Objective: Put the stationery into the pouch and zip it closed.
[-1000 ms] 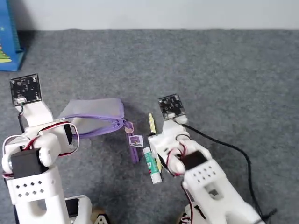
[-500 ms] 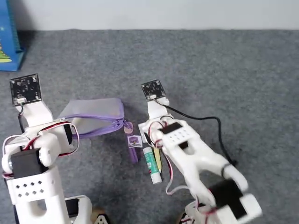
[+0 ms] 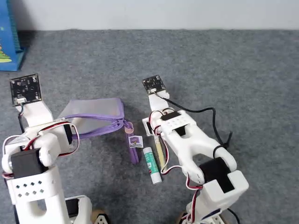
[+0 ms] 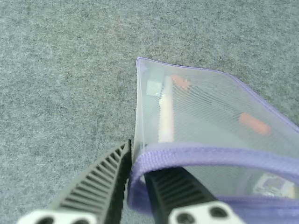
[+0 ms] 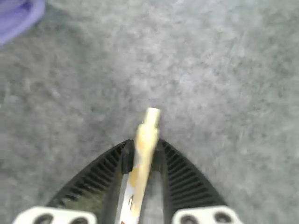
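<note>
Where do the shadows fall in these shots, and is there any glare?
High view: soft, even light, a faint shadow on the carpet along the near edge of the pouch, no glare. Left wrist view: light passes through the pouch's mesh wall, so the things inside show. Right wrist view: the pen is the brightest thing, with dim shade on the carpet beside the right gripper.

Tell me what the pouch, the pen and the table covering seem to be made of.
The pouch looks like translucent plastic mesh: fine grid, contents showing through; its purple trim seems woven fabric. The pen is probably smooth pale-yellow plastic. The table covering looks like grey felt or short-pile carpet, matte and fuzzy.
</note>
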{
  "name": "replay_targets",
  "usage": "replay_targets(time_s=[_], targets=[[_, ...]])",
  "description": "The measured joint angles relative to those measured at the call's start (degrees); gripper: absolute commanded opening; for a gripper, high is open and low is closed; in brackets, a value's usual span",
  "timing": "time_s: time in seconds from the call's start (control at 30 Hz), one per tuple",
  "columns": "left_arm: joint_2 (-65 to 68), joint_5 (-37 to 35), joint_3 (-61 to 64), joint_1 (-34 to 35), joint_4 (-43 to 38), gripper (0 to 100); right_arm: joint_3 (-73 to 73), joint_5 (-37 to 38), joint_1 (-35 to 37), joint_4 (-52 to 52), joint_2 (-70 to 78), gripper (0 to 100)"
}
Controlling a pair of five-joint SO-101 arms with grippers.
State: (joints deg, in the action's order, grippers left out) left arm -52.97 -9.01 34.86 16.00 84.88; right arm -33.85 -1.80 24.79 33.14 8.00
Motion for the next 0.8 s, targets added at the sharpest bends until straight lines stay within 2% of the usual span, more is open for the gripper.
replay_targets(time_s=[0.27, 0.6, 0.8], targets=[[0.0, 0.0, 0.0, 0.0, 0.0, 1, -0.2, 0.7, 0.4, 14.0, -10.9, 0.7], [0.0, 0.0, 0.0, -3.3, 0.0, 1, -0.2, 1.1, 0.4, 33.6, -42.4, 0.7], [0.0, 0.0, 0.0, -4.7, 0.0, 1, -0.2, 1.9, 7.4, 38.9, -62.2, 0.7]])
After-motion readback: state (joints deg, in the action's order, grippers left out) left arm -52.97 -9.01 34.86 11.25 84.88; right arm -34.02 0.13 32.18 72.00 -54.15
